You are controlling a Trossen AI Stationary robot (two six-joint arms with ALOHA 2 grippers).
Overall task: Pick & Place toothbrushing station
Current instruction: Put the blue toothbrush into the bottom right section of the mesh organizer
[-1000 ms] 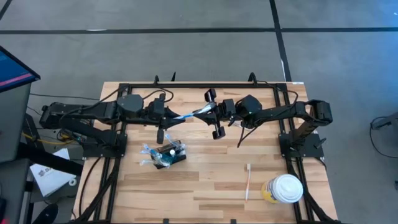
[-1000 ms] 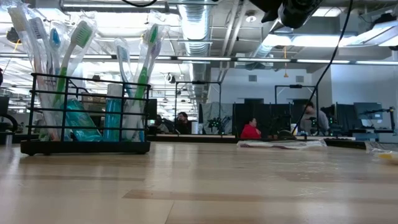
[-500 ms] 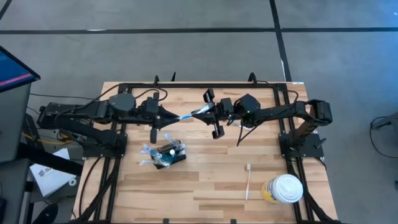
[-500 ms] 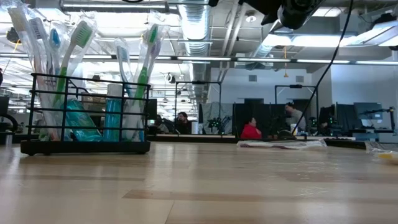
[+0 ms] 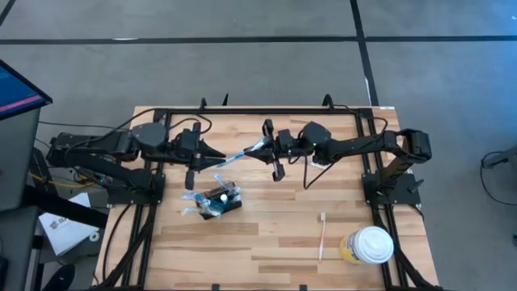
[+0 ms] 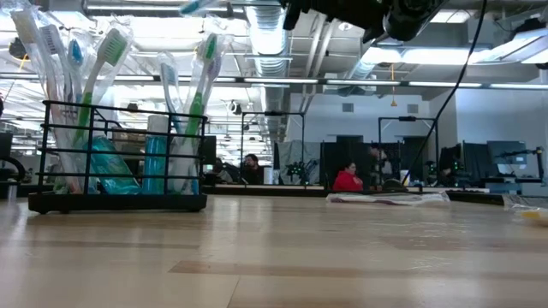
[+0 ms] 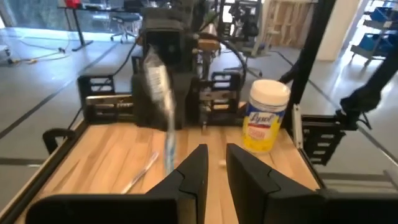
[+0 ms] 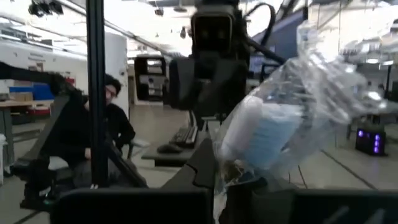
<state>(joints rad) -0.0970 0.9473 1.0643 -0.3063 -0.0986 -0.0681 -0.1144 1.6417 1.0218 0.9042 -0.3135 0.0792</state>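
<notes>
The right jaws (image 5: pixel 263 146) were clamped on a wrapped toothbrush (image 5: pixel 240 153) above the table's (image 5: pixel 275 234) far middle. The left jaws (image 5: pixel 216 153) were slightly apart just beside its other end. The toothbrushing station (image 5: pixel 218 200) was set left of the table's middle.

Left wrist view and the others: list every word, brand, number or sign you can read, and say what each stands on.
"Lysol": on the yellow label of the white-lidded canister at the table's corner, in the left wrist view.
Smaller print on that same label: too blurred to read.
Wrapped toothbrushes in the toothbrushing station: no legible print.
Packet in the right wrist view: nothing readable.
High view: no legible text.
</notes>
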